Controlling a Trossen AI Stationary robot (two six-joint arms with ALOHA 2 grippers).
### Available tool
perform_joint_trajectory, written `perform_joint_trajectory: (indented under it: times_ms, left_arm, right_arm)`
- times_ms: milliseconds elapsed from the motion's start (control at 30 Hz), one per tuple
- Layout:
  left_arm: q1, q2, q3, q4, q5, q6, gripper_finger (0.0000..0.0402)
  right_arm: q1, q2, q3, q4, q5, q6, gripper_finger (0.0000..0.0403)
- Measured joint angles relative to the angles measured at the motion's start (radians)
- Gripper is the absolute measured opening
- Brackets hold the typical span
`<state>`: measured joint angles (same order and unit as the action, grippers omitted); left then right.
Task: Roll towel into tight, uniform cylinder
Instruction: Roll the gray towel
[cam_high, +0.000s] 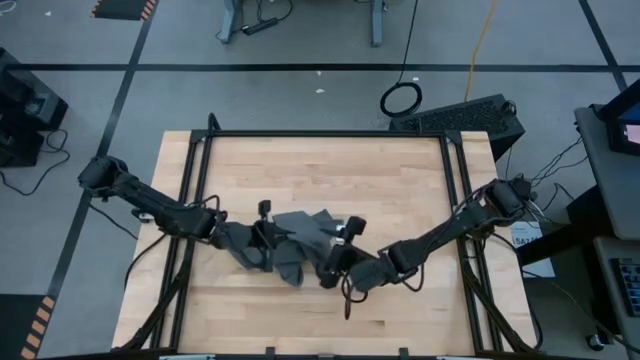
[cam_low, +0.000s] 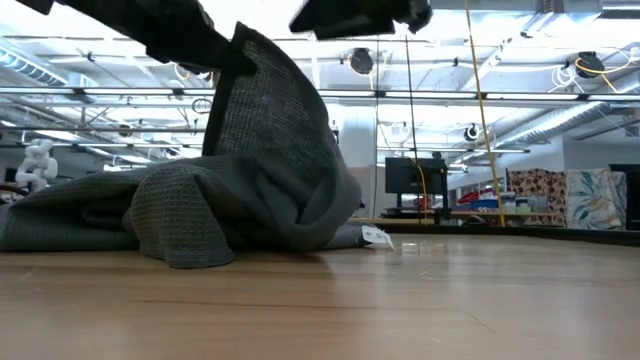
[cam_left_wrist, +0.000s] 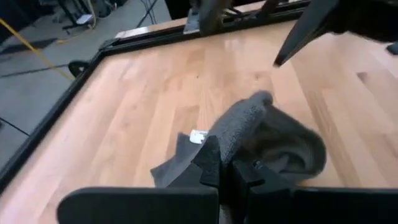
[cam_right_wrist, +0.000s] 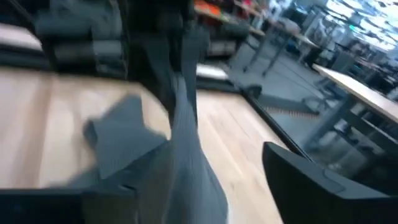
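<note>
From above, the left arm reaches in from the left edge of the wooden worktop (cam_high: 330, 170) and bends toward the middle, its left gripper (cam_high: 262, 232) closed on the near-left part of the towel (cam_high: 300, 235). The towel lies crumpled, not rolled, a little below the worktop's centre. The right arm stretches in from the right edge, low and angled, with the right gripper (cam_high: 338, 262) at the towel's right side.

At table height, the towel (cam_low: 230, 200) sits heaped on the worktop, one fold lifted into a peak under a dark arm, and its white tag (cam_low: 377, 237) rests on the wood just beside it.

The left wrist view shows the fingers (cam_left_wrist: 210, 163) pinched shut on grey cloth (cam_left_wrist: 267, 134).

The right wrist view shows the fingers (cam_right_wrist: 311, 180) spread apart, with a strip of towel (cam_right_wrist: 183, 124) hanging between them, not gripped.
</note>
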<state>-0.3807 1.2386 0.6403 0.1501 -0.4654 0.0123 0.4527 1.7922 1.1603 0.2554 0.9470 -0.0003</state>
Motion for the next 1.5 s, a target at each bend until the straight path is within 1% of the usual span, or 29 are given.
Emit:
perform_joint_trajectory:
  times_ms: [67,133,200,333,467,533,633,800,833,867,967,1067,1200,1333,1367,1433,1500]
  left_arm:
    - [0.006,0.001,0.0,-0.003,0.025,-0.006,0.0001]
    - [0.007,0.001,0.0,-0.002,0.04,-0.006,0.0001]
    - [0.007,0.001,0.0,-0.002,0.046,-0.007,0.0001]
    - [0.007,0.001,0.0,0.001,0.046,-0.006,0.0001]
    - [0.009,0.001,0.0,0.002,0.046,-0.006,0.0001]
    - [0.009,0.001,0.0,0.004,0.045,-0.006,0.0]
    - [0.009,0.001,0.0,0.005,0.045,-0.006,0.0001]
    - [0.008,0.001,0.0,0.02,0.029,-0.007,0.0022]
    - [0.008,0.001,0.0,0.027,0.023,-0.019,0.0028]
    - [0.008,0.001,0.0,0.028,0.019,-0.036,0.0035]
    - [0.003,0.001,0.0,-0.012,0.017,-0.075,0.0062]
    - [-0.002,0.001,0.0,-0.092,0.009,-0.11,0.0095]
    - [-0.001,0.001,0.0,-0.212,-0.049,-0.178,0.0134]
    - [-0.002,0.003,-0.022,-0.278,-0.174,-0.216,0.0159]
    - [-0.001,0.003,-0.034,-0.278,-0.19,-0.216,0.0164]
    - [0.003,0.003,-0.063,-0.269,-0.189,-0.212,0.017]
    - [0.001,0.003,-0.092,-0.269,-0.165,-0.21,0.0173]
  right_arm:
    - [-0.013,0.008,0.0,0.076,-0.063,-0.048,0.0254]
    - [-0.026,0.024,0.0,0.114,-0.12,-0.082,0.0261]
    - [-0.039,0.043,0.0,0.135,-0.143,-0.089,0.0262]
    - [-0.062,0.058,0.0,0.14,-0.207,-0.09,0.025]
    - [-0.083,0.073,0.0,0.148,-0.218,-0.082,0.0228]
    - [-0.092,0.077,0.0,0.153,-0.22,-0.08,0.0207]
    - [-0.097,0.084,0.0,0.15,-0.22,-0.072,0.0156]
    - [-0.096,0.084,0.0,0.124,-0.22,-0.072,0.0032]
    - [-0.094,0.084,0.0,0.106,-0.218,-0.072,0.0017]
    - [-0.091,0.084,0.0,0.085,-0.198,-0.065,0.0011]
    - [-0.07,0.072,0.0,-0.044,-0.052,0.038,0.0012]
    - [-0.039,0.047,0.0,-0.169,0.042,0.125,0.0003]
    - [-0.002,0.016,0.0,-0.225,0.069,0.162,0.0004]
    - [0.015,-0.001,0.0,-0.228,0.073,0.158,0.0002]
    - [0.019,-0.002,0.0,-0.228,0.076,0.154,0.0002]
    - [0.024,-0.002,0.0,-0.232,0.074,0.148,0.0003]
    - [0.028,-0.002,-0.001,-0.232,0.074,0.147,0.0002]
